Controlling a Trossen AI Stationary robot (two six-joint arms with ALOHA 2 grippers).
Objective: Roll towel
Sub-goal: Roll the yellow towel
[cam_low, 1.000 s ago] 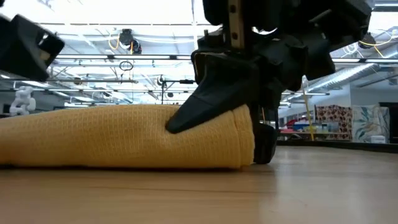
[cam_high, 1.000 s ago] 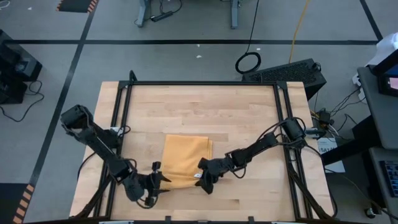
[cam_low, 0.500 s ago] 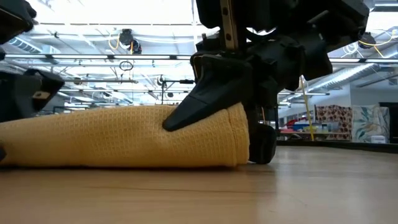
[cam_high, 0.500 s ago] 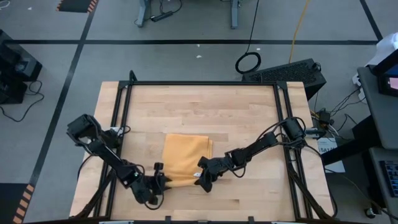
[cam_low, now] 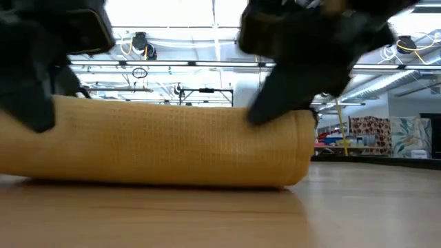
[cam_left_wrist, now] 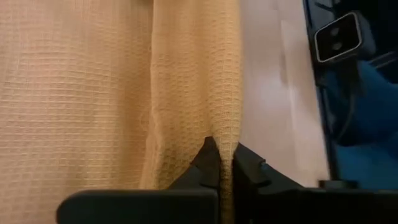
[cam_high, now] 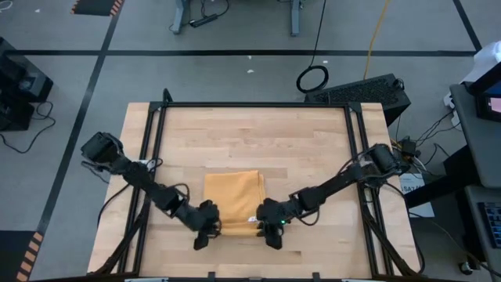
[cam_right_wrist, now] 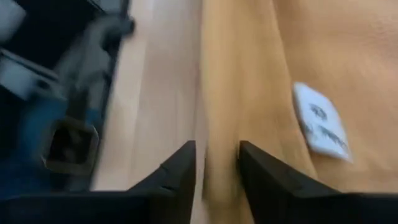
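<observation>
In the high view, the towel [cam_high: 232, 200] is seen as a mustard-yellow cloth lying at the near middle of the table [cam_high: 258, 141], its near edge gathered into a thicker band. The left gripper [cam_high: 207, 229] is set at the near left corner of that band, and the right gripper [cam_high: 270, 227] at the near right corner, where a small white tag [cam_high: 252, 220] shows.

In the low view, the towel [cam_low: 158, 141] is shown as a low roll with a waffle weave, resting on the wood, its right end rounded. Dark gripper parts are seen pressed over both ends.

In the left wrist view, a fold of the towel [cam_left_wrist: 124, 93] is pinched between the left gripper's [cam_left_wrist: 221, 163] nearly closed fingers [cam_left_wrist: 208, 163], at the cloth's edge beside bare wood.

In the right wrist view, the rolled edge of the towel [cam_right_wrist: 261, 81] is held between the right gripper's [cam_right_wrist: 217, 165] fingers [cam_right_wrist: 180, 168], which are set a little apart around it; the tag [cam_right_wrist: 318, 119] lies on the cloth nearby.
</observation>
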